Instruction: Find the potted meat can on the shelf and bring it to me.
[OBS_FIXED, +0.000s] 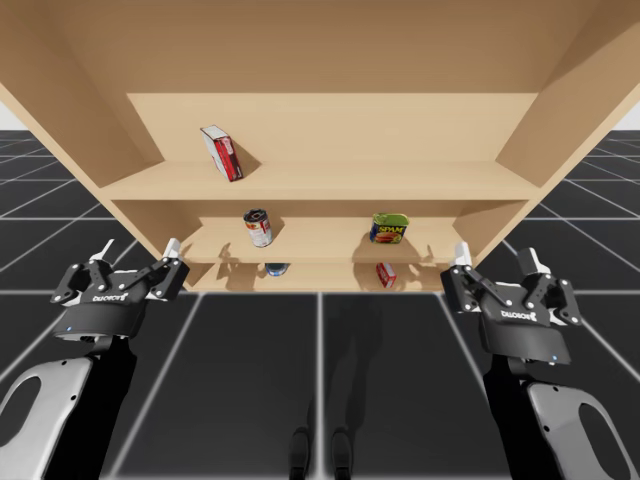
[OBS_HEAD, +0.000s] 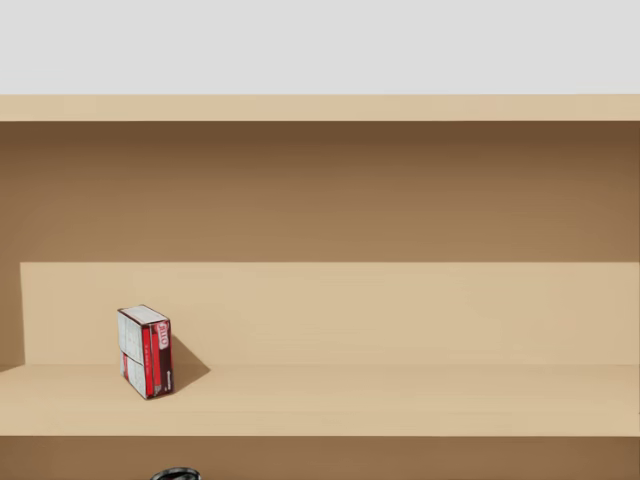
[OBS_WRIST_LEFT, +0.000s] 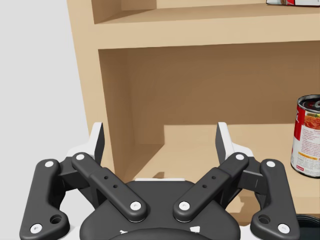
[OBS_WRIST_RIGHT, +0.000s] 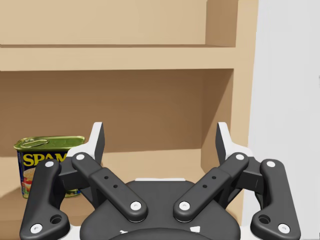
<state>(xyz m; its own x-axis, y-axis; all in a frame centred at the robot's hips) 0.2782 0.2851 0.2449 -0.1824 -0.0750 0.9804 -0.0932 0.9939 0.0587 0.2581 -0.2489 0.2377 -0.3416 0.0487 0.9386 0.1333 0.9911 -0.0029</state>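
The potted meat can (OBS_FIXED: 389, 228) stands lid-up on the middle shelf (OBS_FIXED: 320, 240), at 10 o'clock from my right tool (OBS_FIXED: 495, 256), long axis along the shelf, label facing out in the right wrist view, while that tool and my left tool (OBS_FIXED: 138, 250) gape wide and empty, and the head view shows a red-and-white box (OBS_HEAD: 146, 351).

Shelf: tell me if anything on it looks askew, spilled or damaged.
Nothing looks spilled or damaged. The red and white box on the upper board stands upright but turned corner-first rather than square to the shelf edge. The blue and yellow can stands upright.
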